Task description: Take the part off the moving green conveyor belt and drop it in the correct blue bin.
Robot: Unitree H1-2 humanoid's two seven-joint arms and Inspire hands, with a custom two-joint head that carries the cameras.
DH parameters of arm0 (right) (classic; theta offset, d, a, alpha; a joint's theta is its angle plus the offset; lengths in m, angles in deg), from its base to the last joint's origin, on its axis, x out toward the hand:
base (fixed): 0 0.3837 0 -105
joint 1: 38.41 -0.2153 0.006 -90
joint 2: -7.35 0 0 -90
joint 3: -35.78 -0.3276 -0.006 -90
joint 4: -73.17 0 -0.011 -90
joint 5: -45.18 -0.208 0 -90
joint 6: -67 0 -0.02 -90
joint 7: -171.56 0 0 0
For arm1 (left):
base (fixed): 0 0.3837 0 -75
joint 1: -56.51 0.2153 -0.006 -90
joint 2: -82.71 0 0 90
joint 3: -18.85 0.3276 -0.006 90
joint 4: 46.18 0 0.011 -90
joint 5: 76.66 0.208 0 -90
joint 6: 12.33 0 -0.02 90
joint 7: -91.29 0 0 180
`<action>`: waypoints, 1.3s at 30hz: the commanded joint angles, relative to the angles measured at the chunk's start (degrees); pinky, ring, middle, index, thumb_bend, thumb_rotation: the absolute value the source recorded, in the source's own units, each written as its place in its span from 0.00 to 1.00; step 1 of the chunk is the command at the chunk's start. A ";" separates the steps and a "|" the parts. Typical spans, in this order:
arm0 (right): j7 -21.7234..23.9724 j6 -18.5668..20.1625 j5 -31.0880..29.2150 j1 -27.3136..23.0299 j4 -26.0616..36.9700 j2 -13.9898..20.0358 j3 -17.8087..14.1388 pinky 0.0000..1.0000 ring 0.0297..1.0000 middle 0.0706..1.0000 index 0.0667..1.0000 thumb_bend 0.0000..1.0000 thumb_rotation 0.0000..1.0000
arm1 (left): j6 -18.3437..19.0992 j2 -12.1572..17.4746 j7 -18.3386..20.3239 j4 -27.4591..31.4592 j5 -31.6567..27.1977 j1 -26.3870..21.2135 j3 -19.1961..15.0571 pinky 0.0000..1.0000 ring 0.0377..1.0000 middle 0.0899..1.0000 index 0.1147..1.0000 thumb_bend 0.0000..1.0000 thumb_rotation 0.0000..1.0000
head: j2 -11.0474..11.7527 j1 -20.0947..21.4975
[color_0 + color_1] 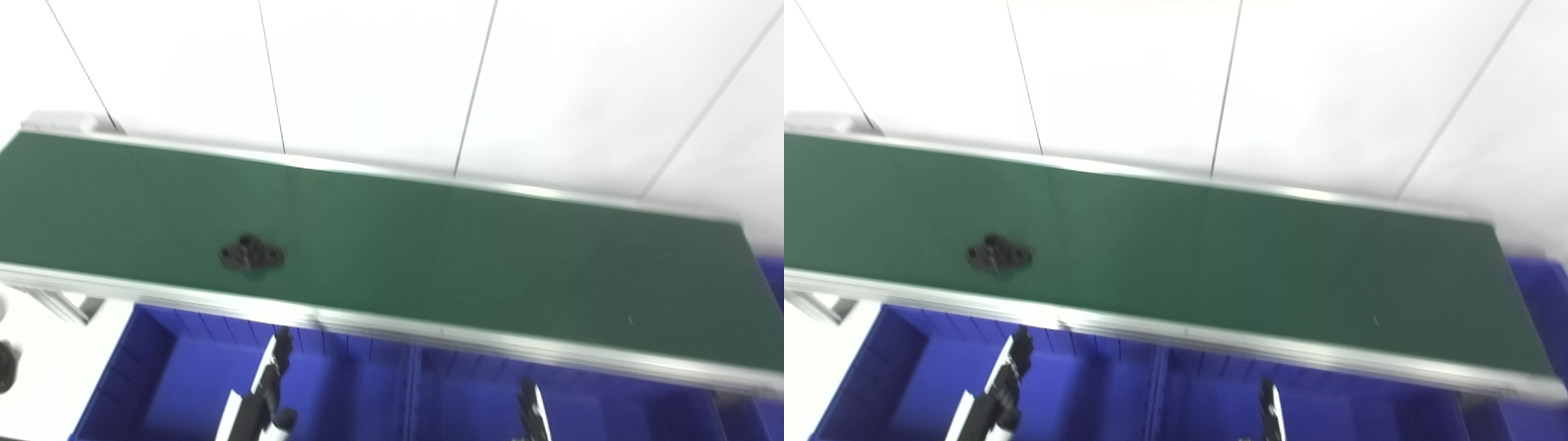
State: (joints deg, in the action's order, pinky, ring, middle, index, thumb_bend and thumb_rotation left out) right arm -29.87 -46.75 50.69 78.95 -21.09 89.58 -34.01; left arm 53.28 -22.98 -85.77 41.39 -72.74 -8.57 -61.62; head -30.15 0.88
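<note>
A small black part (251, 253) with holes lies on the green conveyor belt (429, 257), left of centre and near the belt's front edge; it also shows in the right eye view (998, 254). My left hand (269, 380) rises at the bottom edge, over the left blue bin (153, 367), below and slightly right of the part, apart from it. Only the fingertips of my right hand (531, 407) show at the bottom edge, over the middle blue bin (465, 392). Neither hand holds anything that I can see. The picture is blurred.
The belt has aluminium rails front and back and runs from left down to the right. A white panelled wall stands behind it. Another blue bin (773, 275) shows at the far right. A dark object (7, 366) sits on the white surface at the left edge.
</note>
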 commanded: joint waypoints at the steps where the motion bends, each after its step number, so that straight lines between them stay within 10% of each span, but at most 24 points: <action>1: 0.94 -3.18 -0.28 -0.22 0.49 0.16 -0.33 1.00 1.00 1.00 1.00 0.71 1.00 | -2.43 -0.37 -0.59 0.40 0.49 -0.55 0.54 1.00 1.00 1.00 1.00 0.89 0.88 | 0.52 -0.52; 18: 6.75 -3.18 -2.28 -0.99 0.10 -0.80 -5.01 1.00 1.00 1.00 1.00 0.71 0.97 | -2.52 -0.93 -3.96 -2.64 1.46 -3.22 2.85 1.00 1.00 0.98 1.00 0.95 0.85 | 1.18 -4.62; 29: 4.36 0.14 18.88 -3.35 11.88 1.10 -7.85 0.73 0.83 0.92 0.99 0.70 0.66 | -2.53 -0.03 -4.21 -2.66 1.26 -3.89 3.21 1.00 1.00 0.96 0.99 0.94 0.82 | 0.51 -2.64; 39: 13.23 11.95 34.83 -21.03 20.06 1.41 -10.56 0.55 0.73 0.84 0.90 0.91 0.51 | -2.48 -0.12 -3.89 -2.31 1.23 -3.92 3.04 1.00 0.99 0.95 1.00 0.95 0.82 | -1.06 -1.54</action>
State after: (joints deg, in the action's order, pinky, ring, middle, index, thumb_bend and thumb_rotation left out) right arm -18.06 -37.03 82.92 59.80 -3.77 90.98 -44.35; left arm 53.24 -23.04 -89.26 37.80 -71.53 -12.22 -58.61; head -31.02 -0.62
